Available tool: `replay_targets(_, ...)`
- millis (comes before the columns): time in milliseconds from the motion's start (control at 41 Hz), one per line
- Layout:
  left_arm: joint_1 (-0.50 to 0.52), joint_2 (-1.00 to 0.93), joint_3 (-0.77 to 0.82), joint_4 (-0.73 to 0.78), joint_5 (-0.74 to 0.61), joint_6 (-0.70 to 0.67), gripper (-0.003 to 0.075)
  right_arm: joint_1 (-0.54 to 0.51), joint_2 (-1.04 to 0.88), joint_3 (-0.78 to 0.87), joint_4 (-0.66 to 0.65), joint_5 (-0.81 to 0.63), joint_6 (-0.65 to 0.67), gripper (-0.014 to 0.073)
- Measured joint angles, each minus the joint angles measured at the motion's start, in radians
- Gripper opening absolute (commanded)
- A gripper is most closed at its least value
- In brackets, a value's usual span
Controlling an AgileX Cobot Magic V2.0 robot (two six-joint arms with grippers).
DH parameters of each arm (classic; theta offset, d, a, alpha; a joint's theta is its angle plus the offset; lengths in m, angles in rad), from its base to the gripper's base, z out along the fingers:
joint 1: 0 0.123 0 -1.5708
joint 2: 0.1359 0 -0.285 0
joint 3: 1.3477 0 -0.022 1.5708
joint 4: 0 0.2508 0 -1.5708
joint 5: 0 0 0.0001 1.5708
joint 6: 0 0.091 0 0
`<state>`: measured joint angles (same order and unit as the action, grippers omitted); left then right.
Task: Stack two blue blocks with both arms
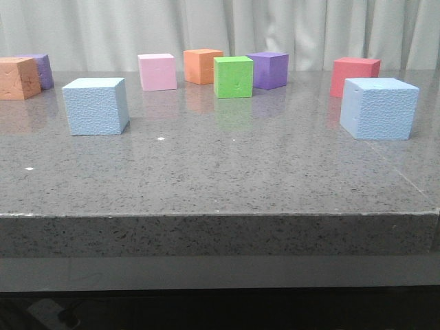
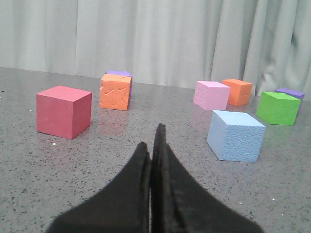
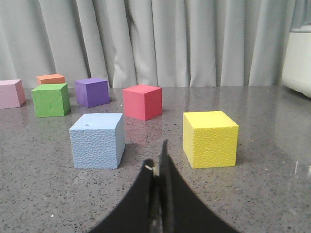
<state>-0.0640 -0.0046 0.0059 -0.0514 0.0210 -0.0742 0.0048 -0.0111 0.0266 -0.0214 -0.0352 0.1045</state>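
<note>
nothing stacked yet. left blue block [image 1: 96, 106] and right blue block [image 1: 379, 108] sit well apart on the table [image 1: 220, 179], w/ neither held. left gripper [image 2: 153, 141] and right gripper [image 3: 158, 162] both have fingers pressed together, empty; pick, carry and stack all remain.

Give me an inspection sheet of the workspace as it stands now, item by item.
Surface: grey speckled stone tabletop, glossy, a few white specks.
Job's things: two pale sky-blue textured foam cubes, one on the left, one on the right, far apart, both flat on the table, unstacked.
Clutter: pink cube, two orange cubes, green cube, two purple cubes, two red cubes, yellow cube.
Grippers: left gripper shut, empty; right gripper shut, empty.
Cables: nothing seen.
Surroundings: pale pleated curtain behind; white object at table edge, unclear.
</note>
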Motion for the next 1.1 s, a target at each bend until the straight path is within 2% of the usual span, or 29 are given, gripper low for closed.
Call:
replay_targets(683, 0.000, 0.000, 0.000, 0.000, 0.000, 0.000, -0.0020, 0.000, 0.000, 0.000, 0.000, 0.000, 0.000, -0.0118)
replay_targets(878, 0.000, 0.000, -0.006, 0.002, -0.070, 0.000, -0.0020, 0.000, 0.000, -0.002, 0.000, -0.025, 0.000, -0.0118)
replay_targets(951, 0.000, 0.000, -0.041, 0.002, -0.061, 0.000, -0.0020, 0.000, 0.000, -0.043, 0.000, -0.005, 0.000, -0.0118)
replay_targets(1098, 0.000, 0.002, -0.232, 0.002, 0.032, 0.000, -0.0020, 0.000, 0.000, -0.218, -0.008, 0.113, 0.000, -0.0118)
